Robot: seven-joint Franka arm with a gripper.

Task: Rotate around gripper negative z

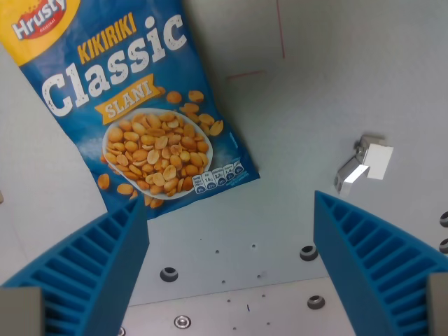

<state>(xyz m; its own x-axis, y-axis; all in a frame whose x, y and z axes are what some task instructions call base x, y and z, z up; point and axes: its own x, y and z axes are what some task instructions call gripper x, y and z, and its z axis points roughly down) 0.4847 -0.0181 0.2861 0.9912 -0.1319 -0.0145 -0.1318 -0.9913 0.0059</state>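
Note:
A blue peanut bag (133, 105) printed "Hrusty Kikiriki Classic Slani" lies flat and tilted on the grey table, filling the wrist view's upper left. My gripper (231, 210) hovers above the table with its two blue ribbed fingers wide apart. The left finger (91, 269) overlaps the bag's lower corner in the picture; the right finger (378, 259) stands over bare table. Nothing is between them.
A small white and metal block (365, 164) sits on the table at the wrist view's right. Thin red lines (280, 42) mark the surface at the top. Bolt holes and screws (308, 252) dot the grey plate near the bottom.

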